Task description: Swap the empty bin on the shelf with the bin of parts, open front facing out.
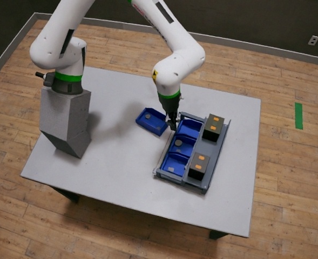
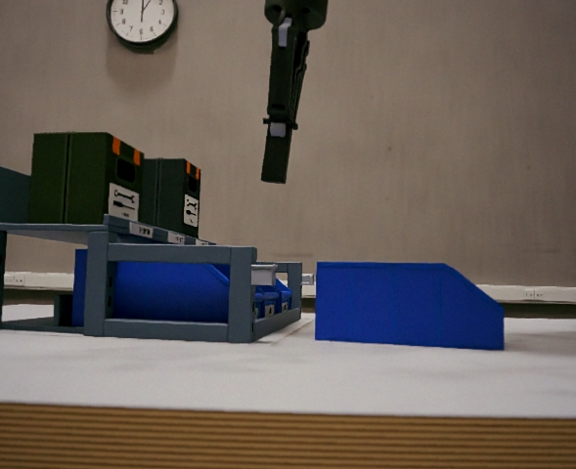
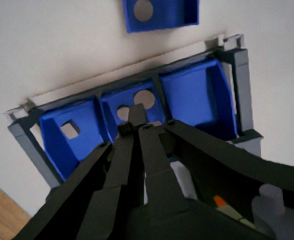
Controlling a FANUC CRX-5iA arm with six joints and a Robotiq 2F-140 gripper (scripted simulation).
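closed hand above the shelf, loaded bin out on the pale table

i have the gripper [image 1: 173,128] [image 2: 274,182] [image 3: 140,115] pointing down with its fingers fully together and nothing between them, in the air above the front side of the shelf unit [image 1: 218,156] [image 2: 240,292] [image 3: 244,90]. the bin with the parts [image 1: 150,125] [image 2: 404,305] [image 3: 169,25] sits upright on the table [image 1: 120,167] [image 2: 278,378] [image 3: 77,40], near the shelf's front and apart from it. the empty bin [image 1: 189,128] [image 3: 192,97] stands in an end spot of the lower level, beside two bins that hold parts.

the tabletop is a smooth light grey, softly shadowed around the arm's grey pedestal [image 1: 55,111], and its edge facing me in the exterior view is ribbed brown. below it i see a worn plank floor [image 1: 287,181] with a green strip [image 1: 298,115] on it. the top view shows dark walls with a grey skirting and a socket [image 1: 313,40]; in the exterior view a round clock [image 2: 142,19] hangs on a brownish wall [image 2: 429,126].
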